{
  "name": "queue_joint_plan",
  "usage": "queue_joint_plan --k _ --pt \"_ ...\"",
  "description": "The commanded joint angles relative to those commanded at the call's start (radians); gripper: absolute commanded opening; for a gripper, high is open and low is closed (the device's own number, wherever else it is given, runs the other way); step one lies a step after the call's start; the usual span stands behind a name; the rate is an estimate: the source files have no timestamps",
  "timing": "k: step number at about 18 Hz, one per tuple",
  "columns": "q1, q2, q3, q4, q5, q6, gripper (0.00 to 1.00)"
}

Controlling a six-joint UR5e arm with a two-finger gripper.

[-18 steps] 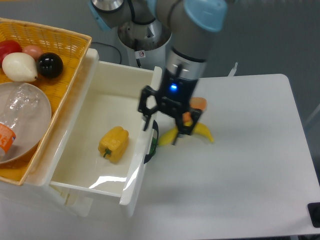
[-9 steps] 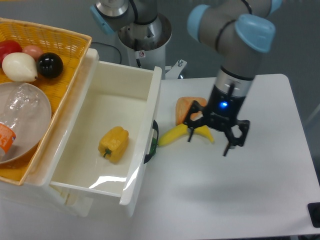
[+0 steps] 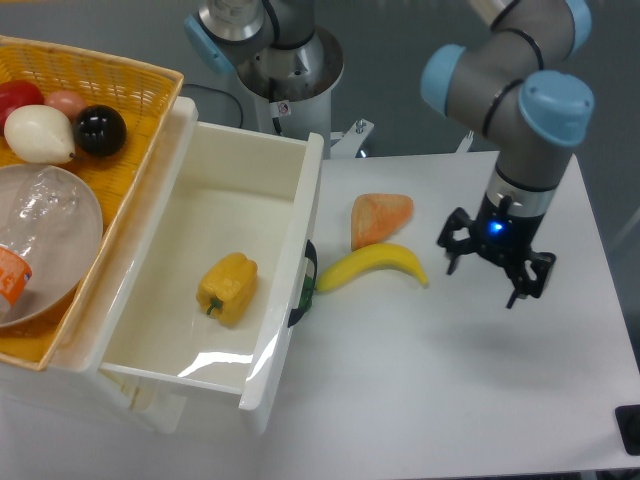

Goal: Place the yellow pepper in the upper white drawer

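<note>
Surface [image 3: 480, 390]: a white tabletop fills the right and lower part of the view, seen from above.
Robot arm [image 3: 520, 95]: a grey arm with light blue joint caps reaches in from the top right and bends down over the right side of the surface; its round base stands at the top centre, behind the drawer.
Upper white drawer [image 3: 150, 275]: a large glossy white box with deep plain walls, pulled open on the left, its front panel facing the surface and a dark handle on that panel.
Wicker basket [image 3: 120, 90]: a yellow woven basket sits at the far left, just beside the drawer. It holds a greyish bowl with a clear bottle in it, a white onion-like item, a black ball and red and pink pieces at the top edge.
Gripper [image 3: 496, 270]: black, with a small blue light glowing above it, it hovers over bare surface to the right of the banana. Its two fingers are spread apart and hold nothing.
Banana [image 3: 372, 266]: long, curved and yellow, it lies on the surface between the drawer front and the gripper, one end close to the dark handle.
Orange wedge [image 3: 380, 216]: a flat orange triangular piece lies just behind the banana.
Yellow pepper [image 3: 228, 288]: small, blocky and glossy, it rests on the floor of the open drawer, towards the front, well apart from the gripper.
</note>
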Motion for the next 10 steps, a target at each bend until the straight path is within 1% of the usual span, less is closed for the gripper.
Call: queue_joint_plan --k 2,7,10 --pt "-0.012 -0.026 0.0 -0.002 0.057 -0.001 1.0" --pt "-0.012 -0.063 0.0 -0.002 0.056 -0.008 1.0" --pt "-0.014 -0.069 0.0 -0.003 0.05 -0.009 1.0"
